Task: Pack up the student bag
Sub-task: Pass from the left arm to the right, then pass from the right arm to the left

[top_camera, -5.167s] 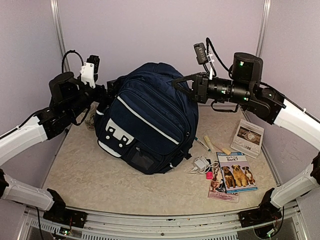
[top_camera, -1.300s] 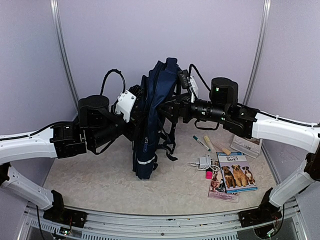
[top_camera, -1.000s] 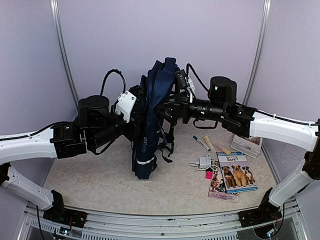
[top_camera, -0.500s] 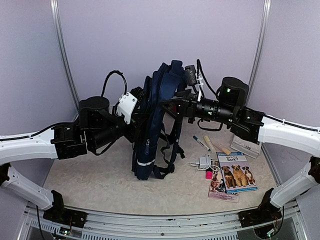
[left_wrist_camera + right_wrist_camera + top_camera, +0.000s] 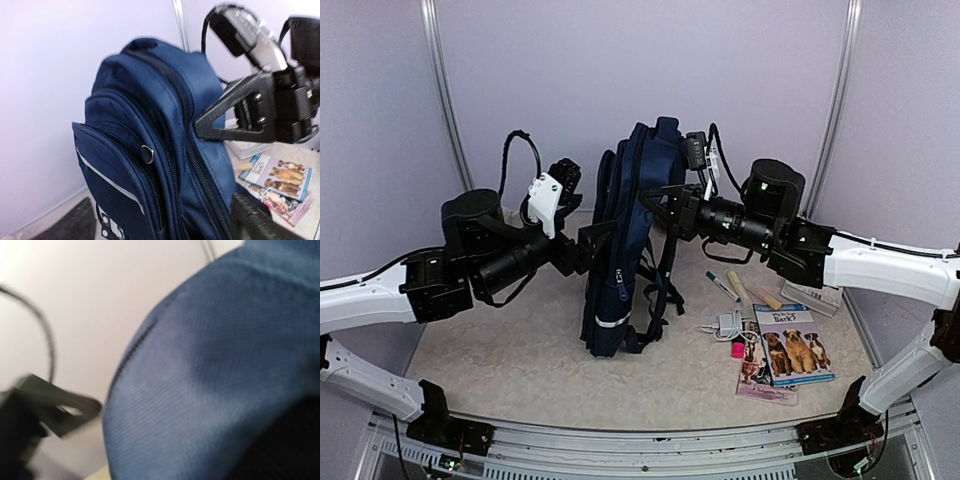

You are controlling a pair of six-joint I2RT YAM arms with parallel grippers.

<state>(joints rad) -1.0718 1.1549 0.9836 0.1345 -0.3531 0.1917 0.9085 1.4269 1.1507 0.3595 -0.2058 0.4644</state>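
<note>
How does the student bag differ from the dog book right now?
The student bag stands upright; the dog book lies flat. The student bag is navy fabric, the dog book a printed cover with three dogs. The student bag is far larger than the dog book. Both rest on the table.

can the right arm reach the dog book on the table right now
Probably, yes: the dog book lies uncovered on the table on that arm's side. But the right gripper is up against the student bag, seemingly steadying it.
</note>
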